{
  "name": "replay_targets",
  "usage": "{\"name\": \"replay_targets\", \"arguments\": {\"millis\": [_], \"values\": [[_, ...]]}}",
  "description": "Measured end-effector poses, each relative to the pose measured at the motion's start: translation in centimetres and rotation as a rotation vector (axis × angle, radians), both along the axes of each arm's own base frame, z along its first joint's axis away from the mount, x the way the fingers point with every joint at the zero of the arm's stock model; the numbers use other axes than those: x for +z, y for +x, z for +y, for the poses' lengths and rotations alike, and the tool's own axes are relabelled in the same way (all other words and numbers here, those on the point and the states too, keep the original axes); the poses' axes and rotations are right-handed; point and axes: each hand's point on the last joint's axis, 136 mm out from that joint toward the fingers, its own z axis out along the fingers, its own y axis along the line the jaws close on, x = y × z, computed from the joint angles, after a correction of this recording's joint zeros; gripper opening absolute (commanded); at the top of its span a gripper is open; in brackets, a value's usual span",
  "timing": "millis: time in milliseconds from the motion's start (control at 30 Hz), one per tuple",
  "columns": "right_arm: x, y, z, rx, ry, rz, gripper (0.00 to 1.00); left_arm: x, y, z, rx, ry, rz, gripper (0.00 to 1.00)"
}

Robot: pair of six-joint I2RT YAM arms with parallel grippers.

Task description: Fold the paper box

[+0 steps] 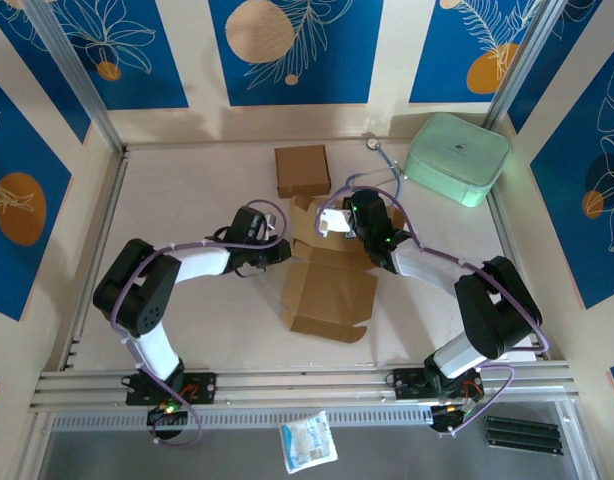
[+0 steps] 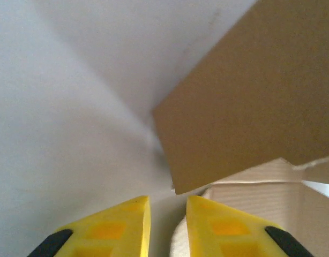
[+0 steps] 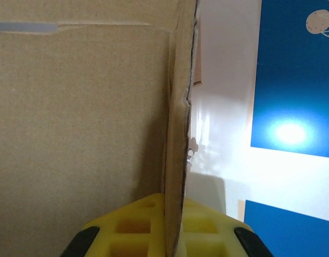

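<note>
Clamping paper box [image 3: 73, 134] wall: right end effector [image 3: 173, 208]; left end effector [image 2: 168, 209] parted.

the white table [image 1: 237, 330] is enclosed by cream walls [image 1: 397, 50] on which blue panels [image 1: 327, 85] with white leaves and orange discs are printed. aluminium rails [image 1: 307, 378] are laid along its near edge; a bright glare [image 3: 290, 133] is thrown on one panel.

No legible text; mint case [image 1: 457, 158] logo too small to read.
</note>
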Motion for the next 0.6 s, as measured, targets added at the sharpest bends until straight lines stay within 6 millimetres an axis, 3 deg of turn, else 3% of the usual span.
{"name": "replay_targets", "arguments": {"millis": [100, 233, 400, 500, 600], "values": [[-0.2, -0.1, -0.1, -0.007, 0.007, 0.012, 0.07, 1.2, -0.9, -1.7, -0.012, -0.089, 0.002, 0.21], [-0.4, -0.2, -0.1, -0.01, 0.009, 0.02, 0.07, 4.4, -1.0, -4.6, -0.051, -0.185, -0.049, 0.2], [-0.3, -0.2, -0.1, -0.012, 0.012, 0.021, 0.07, 7.5, 0.9, -6.8, -0.062, -0.182, -0.142, 0.24], [-0.3, -0.4, -0.2, -0.014, 0.013, 0.026, 0.06, 7.0, 2.8, -6.3, -0.025, -0.069, -0.199, 0.25], [0.1, -0.5, -0.3, -0.013, 0.015, 0.023, 0.06, 4.8, 3.9, -4.7, 0.0, 0.071, -0.212, 0.27]]}}
